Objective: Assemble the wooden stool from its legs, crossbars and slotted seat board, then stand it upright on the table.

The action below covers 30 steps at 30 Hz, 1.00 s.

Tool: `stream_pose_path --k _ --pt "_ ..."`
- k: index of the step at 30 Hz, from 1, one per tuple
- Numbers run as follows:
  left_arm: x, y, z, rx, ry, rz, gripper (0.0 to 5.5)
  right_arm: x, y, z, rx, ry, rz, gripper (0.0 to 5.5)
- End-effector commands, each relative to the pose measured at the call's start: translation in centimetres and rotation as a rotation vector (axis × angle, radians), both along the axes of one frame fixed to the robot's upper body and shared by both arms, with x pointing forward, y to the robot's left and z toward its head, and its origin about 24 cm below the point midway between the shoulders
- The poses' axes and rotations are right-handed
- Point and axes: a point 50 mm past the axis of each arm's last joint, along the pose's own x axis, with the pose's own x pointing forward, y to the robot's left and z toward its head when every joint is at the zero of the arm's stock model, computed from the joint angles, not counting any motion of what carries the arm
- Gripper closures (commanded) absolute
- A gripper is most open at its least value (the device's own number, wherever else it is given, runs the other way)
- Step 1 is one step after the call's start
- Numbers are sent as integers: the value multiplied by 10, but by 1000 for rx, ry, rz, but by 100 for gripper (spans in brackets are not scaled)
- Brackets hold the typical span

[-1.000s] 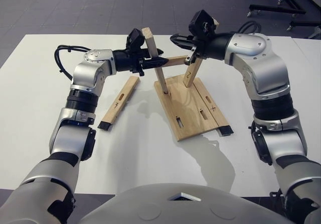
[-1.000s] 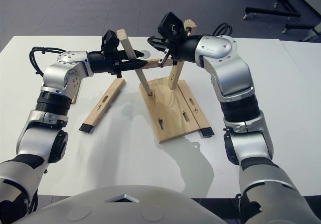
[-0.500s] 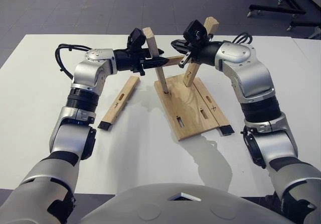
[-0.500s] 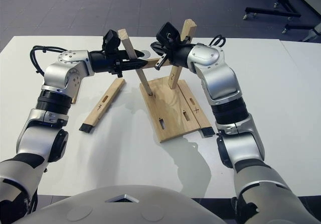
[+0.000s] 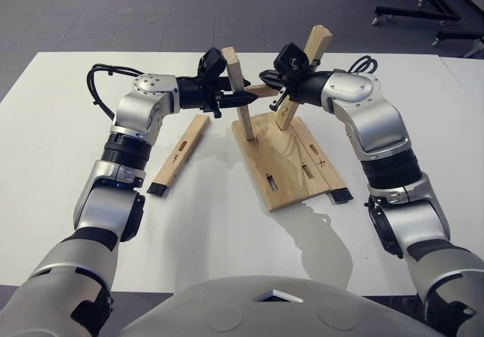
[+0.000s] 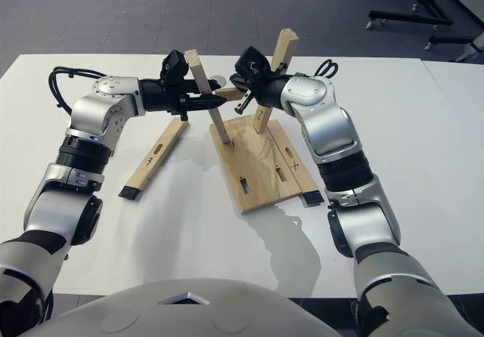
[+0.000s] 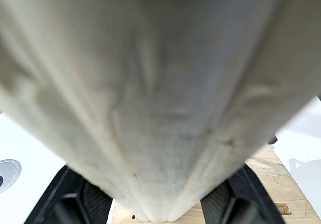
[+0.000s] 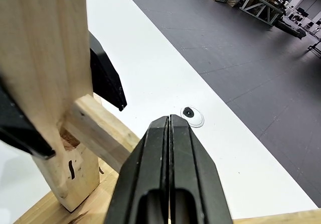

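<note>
Leg (image 5: 245, 119) near-upright in seat board (image 5: 291, 177), left gripper (image 5: 243, 95) clamping it, right gripper (image 8: 169, 124) pinched closed

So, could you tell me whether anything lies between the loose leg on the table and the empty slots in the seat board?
Nothing visible does. Only bare table separates the loose leg from the seat board, and its two near slots are open. The left gripper grips an upright leg.

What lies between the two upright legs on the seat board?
A crossbar, running from the left leg toward the right leg; the head views show it.
</note>
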Motion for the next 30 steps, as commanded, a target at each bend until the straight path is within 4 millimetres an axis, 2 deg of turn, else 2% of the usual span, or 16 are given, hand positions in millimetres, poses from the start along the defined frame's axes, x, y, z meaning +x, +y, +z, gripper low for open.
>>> stream_pose_path --k 1,13,19,23,30 --pt "1 15 -6 90 17 64 341 1 -4 -2 -26 -6 -7 547" --pt "2 14 8 88 -24 64 341 -2 -3 -21 -56 27 4 547" --pt "2 13 14 84 -45 62 341 -2 -11 -39 -120 47 -8 547" --pt "1 13 19 66 -66 63 341 0 -13 -42 -130 44 -14 547" --pt "-5 22 7 -13 -65 96 341 2 -12 -39 -110 43 -19 547"
